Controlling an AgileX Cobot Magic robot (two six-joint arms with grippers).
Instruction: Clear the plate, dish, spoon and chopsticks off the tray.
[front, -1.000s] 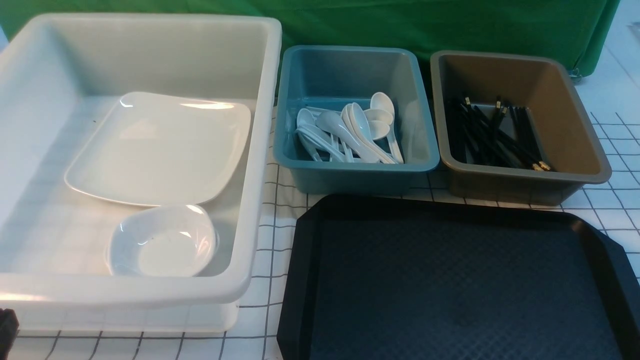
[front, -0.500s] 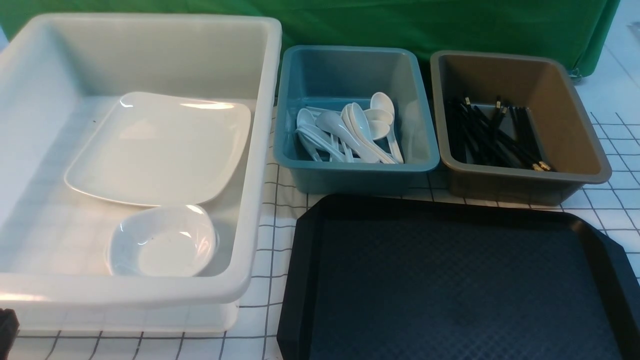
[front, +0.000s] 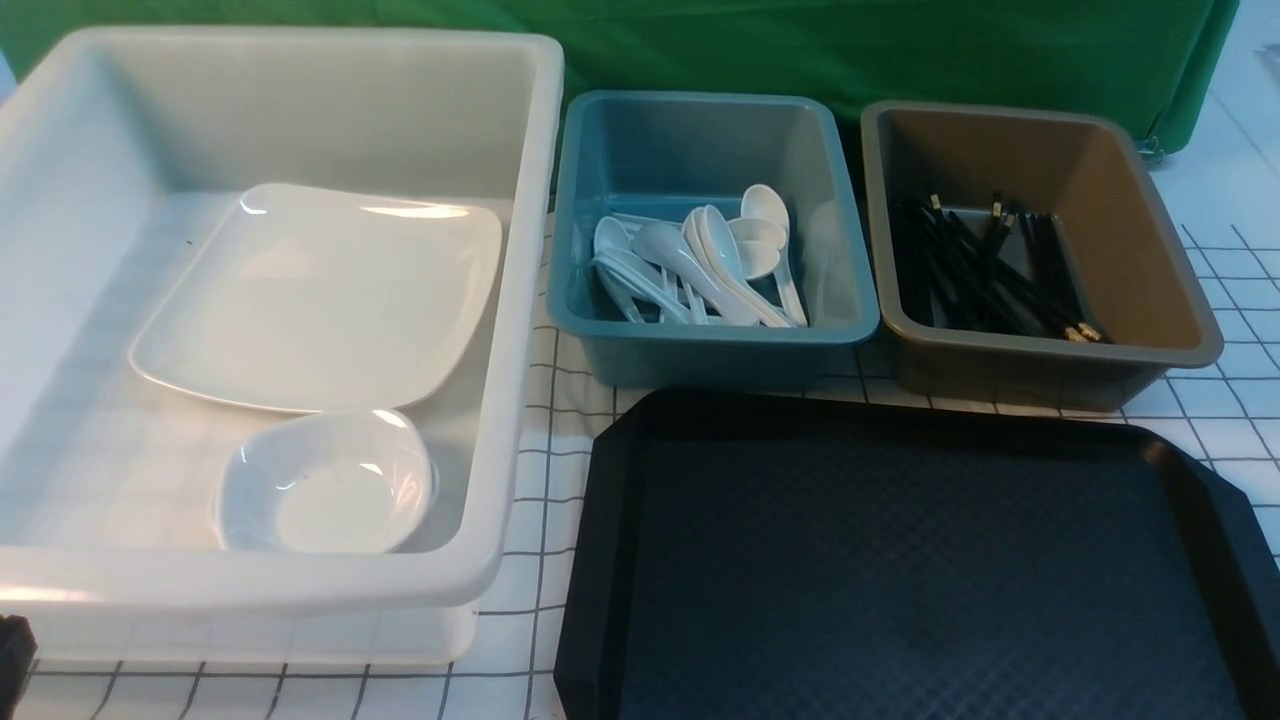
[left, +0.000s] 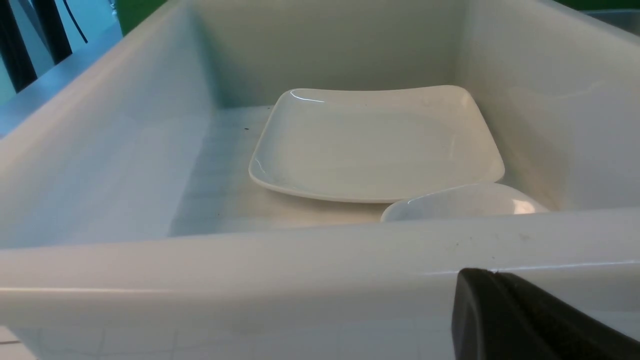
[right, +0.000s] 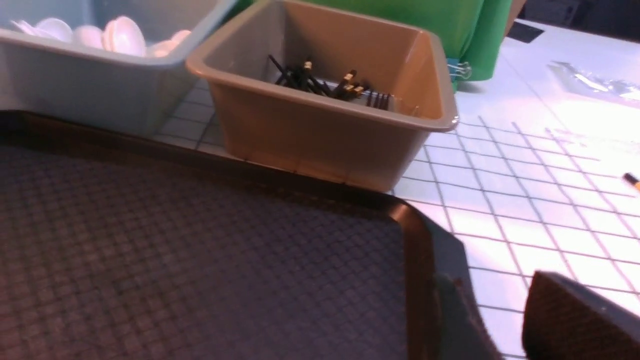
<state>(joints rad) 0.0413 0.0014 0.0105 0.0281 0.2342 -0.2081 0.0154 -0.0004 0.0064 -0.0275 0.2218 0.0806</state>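
You see the large glossy white squarish plate (front: 315, 295) lying flat in the deep white tub (front: 530, 300), the small deep white dish (front: 325, 482) just in front of it. White soup spoons (front: 700, 260) fill the blue bin (front: 700, 335); black chopsticks (front: 990, 270) lie in the tan bin (front: 1050, 350). The black diamond-textured rectangular tray (front: 900, 560) sits bare.

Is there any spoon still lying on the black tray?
No, the tray shows only its bare textured surface, and the spoons all lie in the blue bin.

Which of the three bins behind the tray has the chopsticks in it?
The brown bin, on the robot's right, holds the black chopsticks. The blue bin holds white spoons; the white tub holds crockery.
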